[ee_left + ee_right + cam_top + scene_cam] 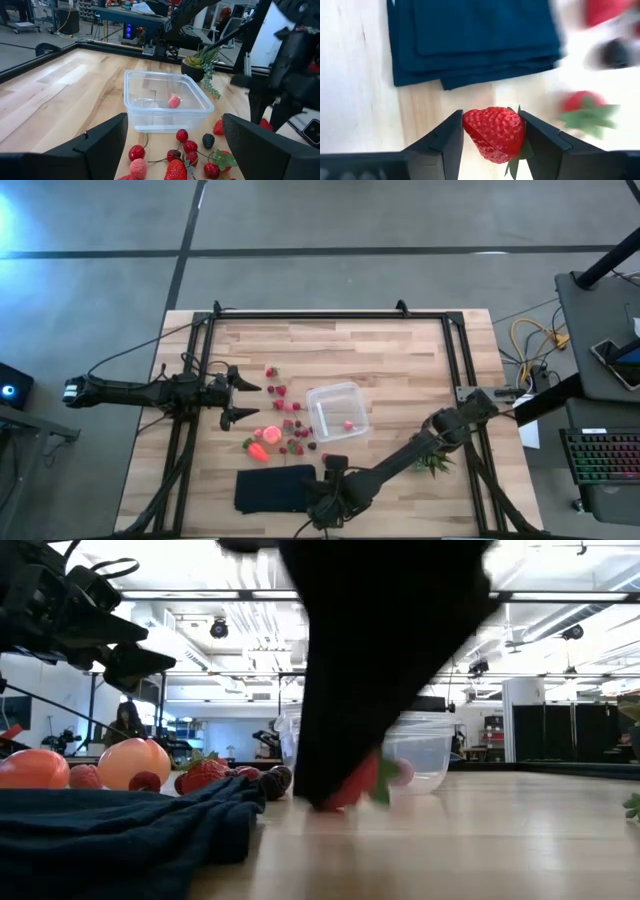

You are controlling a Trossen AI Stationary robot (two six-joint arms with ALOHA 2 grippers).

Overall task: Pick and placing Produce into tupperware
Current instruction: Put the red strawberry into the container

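The clear tupperware (338, 410) (165, 100) (425, 745) stands on the wooden table with one pink piece (173, 102) inside. Strawberry-like pieces (283, 408) (186, 150) lie scattered to its left. The orange carrot-like piece (258, 449) and the pinkish round one (270, 436) (138, 762) lie nearer the near edge. My right gripper (331, 471) (492, 131) is by the near edge, beside the dark cloth, shut on a strawberry (495, 132) (352, 788). My left gripper (243, 392) (175, 122) hovers open left of the scattered pieces, facing the tupperware. My right gripper pinches the strawberry's red body (472, 131) between its two fingers, one on each side, coming from above and pointing down. The green leaf end (517, 155) sticks out beside one finger. Whether the strawberry is clear of the table, I cannot tell.
A folded dark blue cloth (275, 488) (475, 40) (120, 830) lies at the near edge, left of my right gripper. A loose strawberry (585, 106) lies close to it. A green potted plant (435, 461) (200, 62) sits under the right arm. A black frame (330, 314) borders the table.
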